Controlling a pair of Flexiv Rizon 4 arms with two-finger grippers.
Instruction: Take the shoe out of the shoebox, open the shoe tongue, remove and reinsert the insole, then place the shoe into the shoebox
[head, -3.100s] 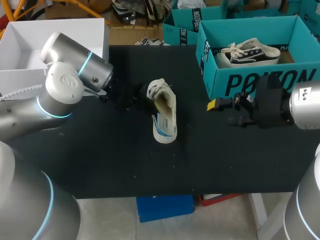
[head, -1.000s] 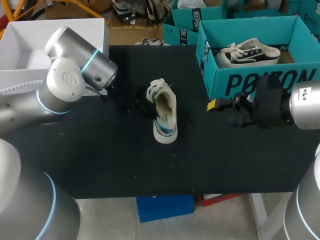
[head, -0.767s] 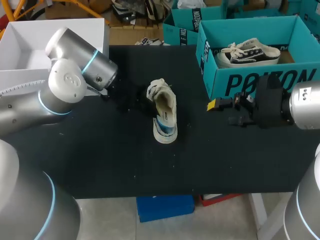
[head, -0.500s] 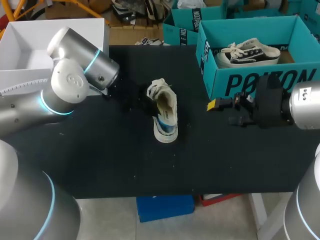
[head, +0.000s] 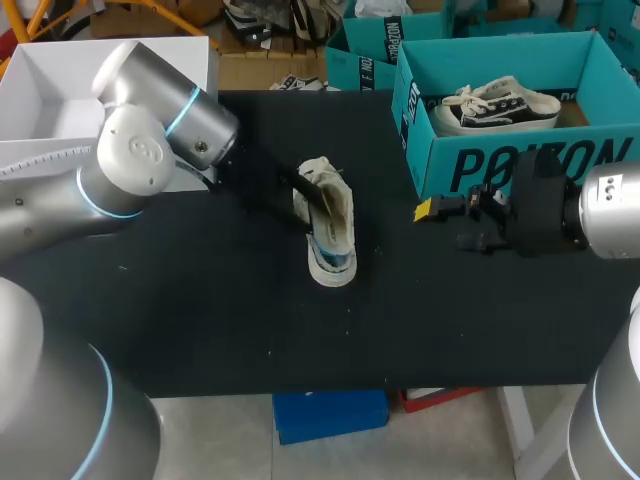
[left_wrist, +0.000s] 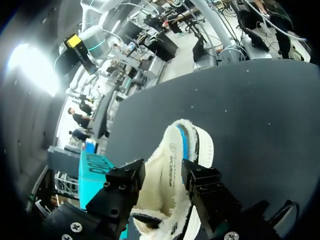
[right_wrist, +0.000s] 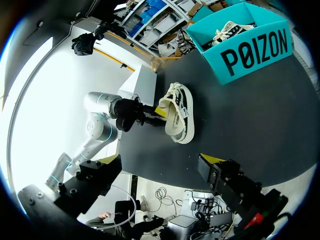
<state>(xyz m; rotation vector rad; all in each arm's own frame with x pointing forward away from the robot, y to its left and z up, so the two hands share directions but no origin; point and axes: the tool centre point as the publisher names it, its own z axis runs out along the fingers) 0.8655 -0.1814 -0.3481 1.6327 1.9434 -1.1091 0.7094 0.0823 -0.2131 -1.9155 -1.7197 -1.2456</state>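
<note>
- My left fingers (left_wrist: 125, 177), part open, straddle the shoe (head: 328, 222) at its far end and seem to press it from both sides.
- The shoe lies mid-table (head: 200, 320), long axis running near to far.
- My right fingers (right_wrist: 222, 177) are spread and empty, near the one shoebox (head: 500, 165).
- A second sneaker (head: 500, 105) lies inside it.

The shoe (head: 328, 225) is cream cloth with a fleecy, rough-napped lining and a smooth, rubbery sole edge. Under the shoe the table (head: 200, 320) is matt black. Right of the shoe stands the shoebox (head: 500, 165) of smooth teal card, and left of it the left arm (head: 130, 160) has a satin silver-grey shell.
</note>
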